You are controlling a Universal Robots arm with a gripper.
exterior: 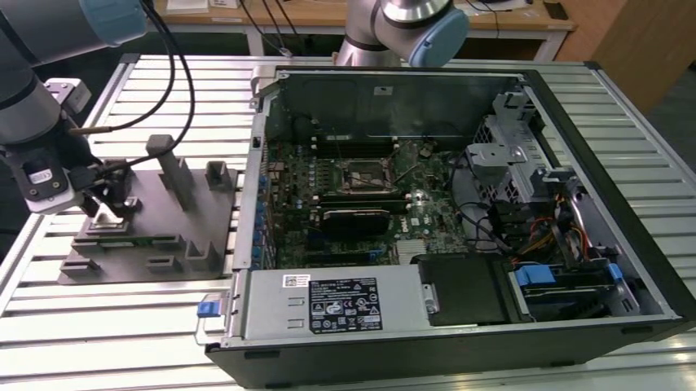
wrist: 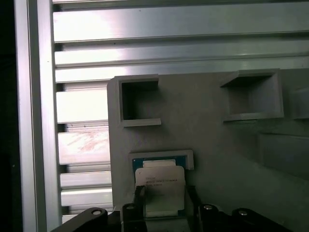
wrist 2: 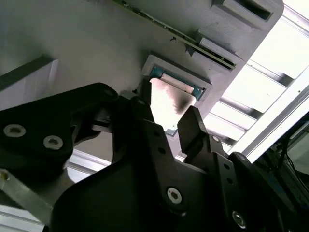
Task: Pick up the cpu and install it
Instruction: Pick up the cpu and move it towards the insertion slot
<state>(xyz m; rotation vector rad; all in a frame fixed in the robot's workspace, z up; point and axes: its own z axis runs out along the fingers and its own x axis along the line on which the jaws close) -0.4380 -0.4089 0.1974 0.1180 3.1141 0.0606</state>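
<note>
Fixture tray (exterior: 142,244) on slatted table (exterior: 109,342), at exterior view's left of open computer case (exterior: 609,244). Cpu (wrist: 159,186) in tray, gripper (wrist 2: 168,100) just above.

Premises: robotics laboratory or test workshop. Evidence: a slatted aluminium table (exterior: 130,326) carries an open computer case (exterior: 392,98) and a grey fixture tray (exterior: 142,244). A jointed robot arm (exterior: 33,106) stands at the exterior view's left, with a wooden desk (exterior: 326,16) with cables behind.

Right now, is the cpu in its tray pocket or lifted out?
In. In both wrist views the cpu lies flat inside its framed recess in the grey tray, the tool over it.
</note>
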